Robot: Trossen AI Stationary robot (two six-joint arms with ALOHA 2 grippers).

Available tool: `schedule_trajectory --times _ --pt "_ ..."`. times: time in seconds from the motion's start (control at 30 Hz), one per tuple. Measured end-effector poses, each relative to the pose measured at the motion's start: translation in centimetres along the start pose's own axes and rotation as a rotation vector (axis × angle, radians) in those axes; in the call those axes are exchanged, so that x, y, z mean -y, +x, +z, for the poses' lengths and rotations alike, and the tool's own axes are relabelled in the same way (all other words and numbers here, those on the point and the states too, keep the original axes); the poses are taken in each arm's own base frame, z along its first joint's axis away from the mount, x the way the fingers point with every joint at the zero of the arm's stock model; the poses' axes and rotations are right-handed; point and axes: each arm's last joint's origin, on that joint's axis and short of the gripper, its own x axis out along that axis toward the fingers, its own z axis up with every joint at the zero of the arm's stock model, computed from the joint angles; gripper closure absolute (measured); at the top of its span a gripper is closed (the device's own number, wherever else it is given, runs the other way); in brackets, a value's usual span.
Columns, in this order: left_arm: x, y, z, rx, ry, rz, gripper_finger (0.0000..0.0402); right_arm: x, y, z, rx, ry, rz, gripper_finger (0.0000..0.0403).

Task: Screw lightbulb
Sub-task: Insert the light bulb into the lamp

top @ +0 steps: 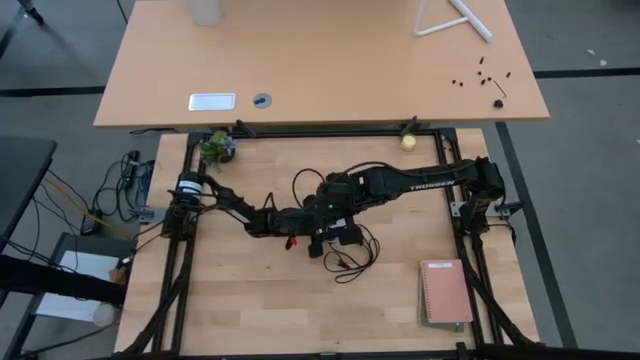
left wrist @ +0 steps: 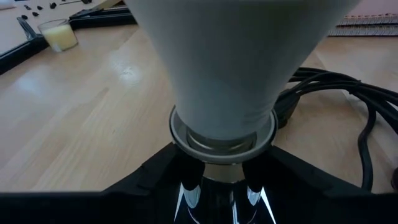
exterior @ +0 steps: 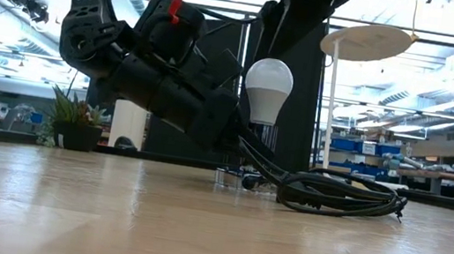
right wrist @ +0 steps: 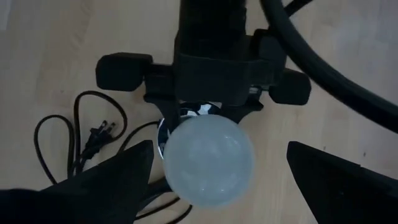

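Lightbulb (exterior: 267,88) stands upright near mid-table, frosted head up, narrow neck down in a round silver socket (left wrist: 222,138); whether the thread is fully seated is not readable from here. Left gripper (left wrist: 221,177) comes in low from the left, its dark fingers (left wrist: 155,174) closed against the socket collar just under the bulb's taper, pinching it from both sides. Right gripper (right wrist: 214,165) hangs directly above the bulb head, fingers spread wide to either side of the glass and apart from it. Black cord (exterior: 338,194) lies in loose coils on the wood just beside the socket, its two-prong plug (right wrist: 98,134) lying free on the boards. Work surface (top: 260,290) is pale wooden planking inside a black frame. A pink notebook (top: 445,292) lies near the right front corner; a small potted plant (top: 216,148) sits at the back left edge, a pale-yellow candle in a small glass at the back right. Beyond stands a larger tan table (top: 320,60) carrying a white stand (top: 450,20) and scattered small dark bits. Room behind is open, bright ceiling lighting, shelving far right.
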Motion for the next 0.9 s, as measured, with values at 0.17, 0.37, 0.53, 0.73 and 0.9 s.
schedule_trajectory --times 0.17,0.37,0.53,0.73,0.9 --pt "0.0 0.0 0.1 0.015 -0.003 0.001 0.0206 0.0 1.5 0.0 -0.052 -0.006 0.007 0.0025" --pt "0.0 0.0 0.1 0.014 -0.003 0.001 0.0206 -0.3 2.8 -0.1 -0.103 -0.019 0.017 0.0025" --pt "0.0 0.0 0.2 0.022 -0.011 0.001 0.0206 -0.2 3.4 -0.1 -0.105 -0.020 0.025 0.0025" --pt "0.0 0.0 0.3 0.026 -0.040 0.004 0.0206 0.3 3.4 0.1 -0.076 -0.012 0.021 0.0027" --pt "0.0 0.0 0.2 0.019 -0.065 0.017 0.0206 0.4 3.4 0.1 -0.072 -0.010 0.025 0.0030"
